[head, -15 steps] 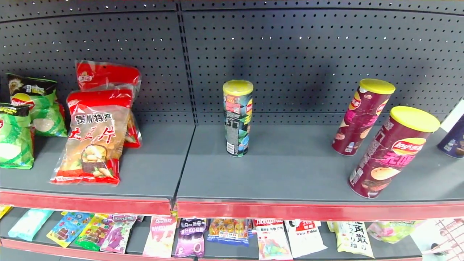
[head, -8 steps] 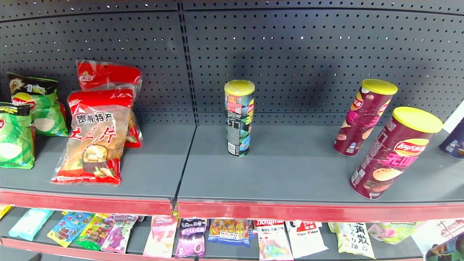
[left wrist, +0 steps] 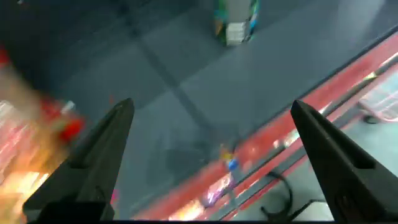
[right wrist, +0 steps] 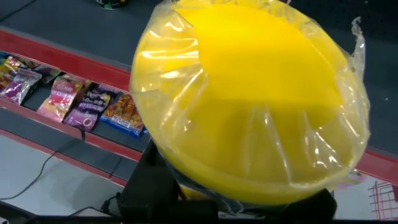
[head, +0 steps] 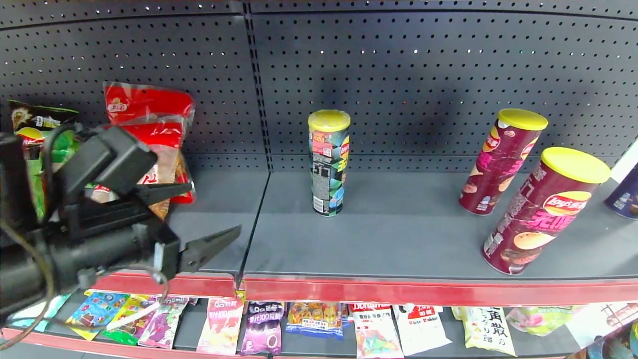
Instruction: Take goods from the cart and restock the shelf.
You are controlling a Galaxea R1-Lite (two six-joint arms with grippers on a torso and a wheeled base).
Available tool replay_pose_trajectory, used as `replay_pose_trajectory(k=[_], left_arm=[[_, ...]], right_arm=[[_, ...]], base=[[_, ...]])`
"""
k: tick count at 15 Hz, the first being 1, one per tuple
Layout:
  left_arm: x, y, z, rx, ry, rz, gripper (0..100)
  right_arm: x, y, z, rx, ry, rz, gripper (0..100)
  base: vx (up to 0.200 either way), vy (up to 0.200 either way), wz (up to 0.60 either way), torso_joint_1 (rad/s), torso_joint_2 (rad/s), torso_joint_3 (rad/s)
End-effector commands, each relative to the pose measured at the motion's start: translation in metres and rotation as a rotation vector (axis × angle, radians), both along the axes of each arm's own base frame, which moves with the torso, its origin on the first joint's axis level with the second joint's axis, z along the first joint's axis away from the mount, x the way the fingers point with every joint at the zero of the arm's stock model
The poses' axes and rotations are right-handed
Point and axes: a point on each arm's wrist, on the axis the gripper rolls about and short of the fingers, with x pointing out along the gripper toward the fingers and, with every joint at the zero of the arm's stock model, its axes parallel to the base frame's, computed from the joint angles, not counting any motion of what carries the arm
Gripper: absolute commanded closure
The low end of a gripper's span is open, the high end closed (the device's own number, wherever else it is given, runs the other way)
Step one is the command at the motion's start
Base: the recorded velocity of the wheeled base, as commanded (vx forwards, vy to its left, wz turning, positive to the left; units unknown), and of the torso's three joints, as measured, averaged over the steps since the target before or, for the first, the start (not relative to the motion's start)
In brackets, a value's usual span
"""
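My left gripper (head: 215,207) hangs open and empty in front of the left half of the grey shelf (head: 398,239), covering part of the red snack bags (head: 149,114). In the left wrist view its gripper (left wrist: 211,106) has fingers spread wide over the shelf's red front edge (left wrist: 292,130). My right gripper (right wrist: 236,208) is shut on a can with a yellow lid (right wrist: 249,93) wrapped in clear film, held out in front of the shelf. A dark green can (head: 328,162) stands upright mid-shelf.
Two maroon cans (head: 498,162) (head: 541,212) with yellow lids stand at the shelf's right, and a dark blue one (head: 623,197) sits at the edge. Green chip bags (head: 35,129) stand far left. Flat packets (head: 374,326) line the lower shelf. Bare shelf lies either side of the green can.
My left arm has come into the head view from the left, open, and now covers the front red bag. A colourful object has risen into the bottom right corner.
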Motion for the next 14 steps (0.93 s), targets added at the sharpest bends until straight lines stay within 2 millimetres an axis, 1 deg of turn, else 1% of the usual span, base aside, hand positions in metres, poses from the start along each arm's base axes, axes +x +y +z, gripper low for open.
replay_pose_trajectory(k=[1, 3, 5, 6, 8, 9, 11, 14], left_arm=[[0.06, -0.045, -0.017, 0.027, 0.084, -0.071, 0], [0.091, -0.072, -0.01, -0.015, 0.072, -0.082, 0], [0.114, -0.087, -0.007, -0.03, 0.053, -0.067, 0], [0.121, -0.093, -0.007, -0.035, 0.044, -0.066, 0], [0.128, -0.103, -0.005, -0.042, 0.032, -0.081, 0], [0.13, -0.104, -0.006, -0.042, 0.031, -0.081, 0], [0.14, -0.113, -0.002, -0.055, 0.008, -0.087, 0], [0.145, -0.122, 0.001, -0.065, -0.009, -0.099, 0]], right_arm=[[-0.001, 0.0, -0.001, 0.001, -0.002, -0.001, 100], [-0.001, 0.0, -0.002, 0.012, 0.0, -0.003, 100], [-0.002, 0.0, -0.003, 0.016, 0.004, -0.004, 100], [-0.002, 0.0, -0.003, 0.026, 0.006, -0.006, 100], [-0.001, 0.0, -0.003, 0.034, 0.01, -0.009, 100], [-0.001, 0.0, -0.003, 0.033, 0.01, -0.009, 100], [-0.002, 0.0, -0.004, 0.034, 0.012, -0.009, 100], [-0.001, 0.0, -0.005, 0.032, 0.016, -0.009, 100]], base=[[0.0, 0.0, 0.0, 0.0, 0.0, 0.0], [0.0, 0.0, 0.0, 0.0, 0.0, 0.0], [0.0, 0.0, 0.0, 0.0, 0.0, 0.0], [0.0, 0.0, 0.0, 0.0, 0.0, 0.0], [0.0, 0.0, 0.0, 0.0, 0.0, 0.0], [0.0, 0.0, 0.0, 0.0, 0.0, 0.0], [0.0, 0.0, 0.0, 0.0, 0.0, 0.0], [0.0, 0.0, 0.0, 0.0, 0.0, 0.0]])
